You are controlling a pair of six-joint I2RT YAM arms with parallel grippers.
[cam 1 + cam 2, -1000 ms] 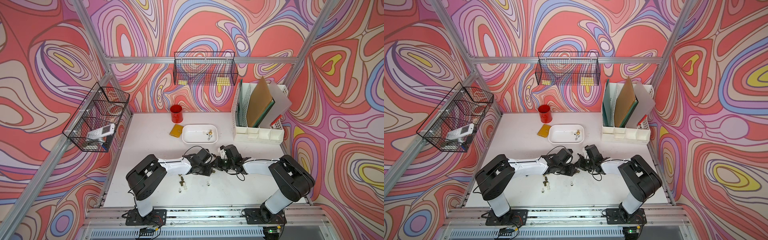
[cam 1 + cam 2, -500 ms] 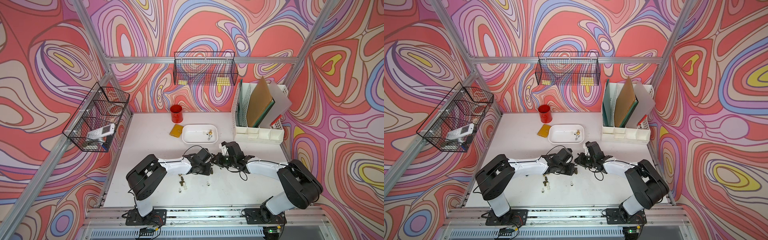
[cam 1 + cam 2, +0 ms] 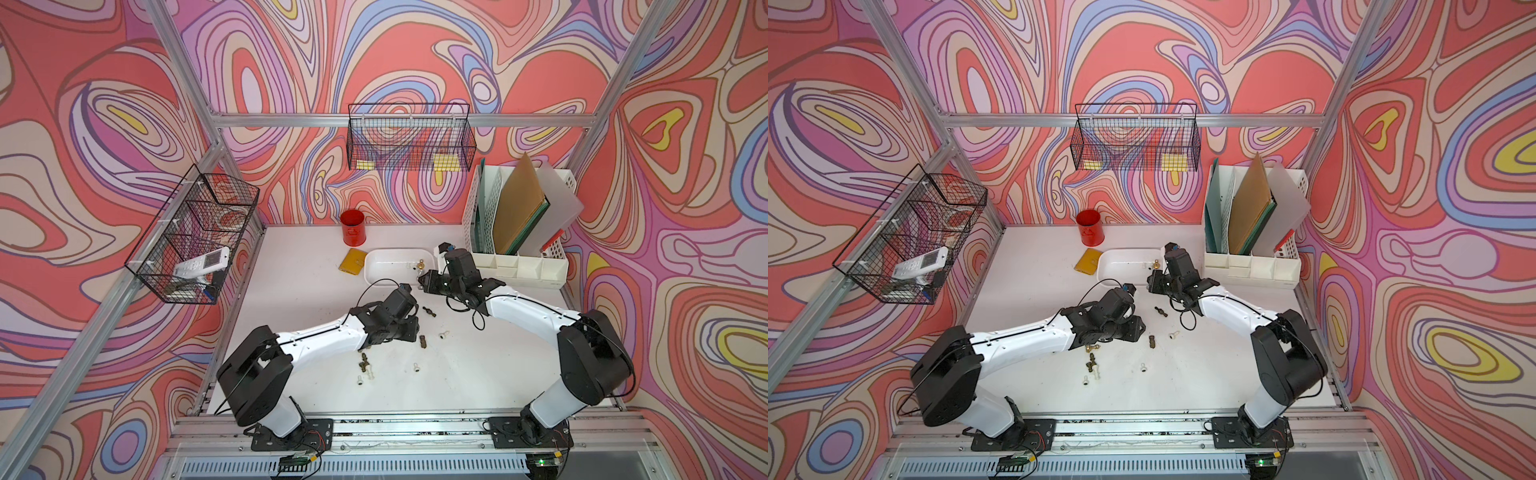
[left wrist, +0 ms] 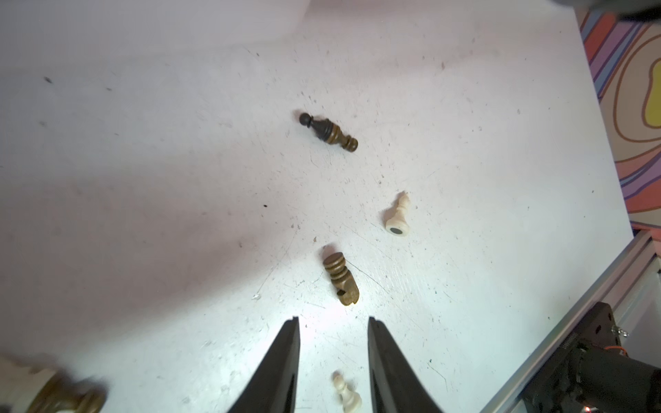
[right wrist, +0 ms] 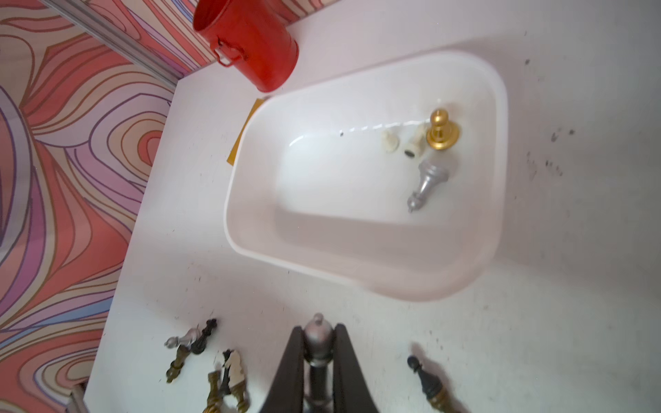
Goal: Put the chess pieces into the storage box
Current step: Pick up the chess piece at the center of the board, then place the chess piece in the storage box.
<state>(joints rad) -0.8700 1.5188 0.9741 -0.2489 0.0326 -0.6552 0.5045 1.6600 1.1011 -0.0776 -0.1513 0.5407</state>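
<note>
A silver chess piece (image 5: pixel 317 338), likely light and slippery, is pinched near its head by the right gripper (image 5: pixel 318 330); the left gripper (image 4: pixel 332 321) is spread.

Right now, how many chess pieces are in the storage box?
4, near one end of the storage box: upright gold pawn, two cream pieces beside it, silver piece lying down.

Little bronze, black and white chess pieces (image 3: pixel 423 341) lie tipped over mid-frame — four more sit in the shallow white plastic storage box (image 3: pixel 386 268) above them.
</note>
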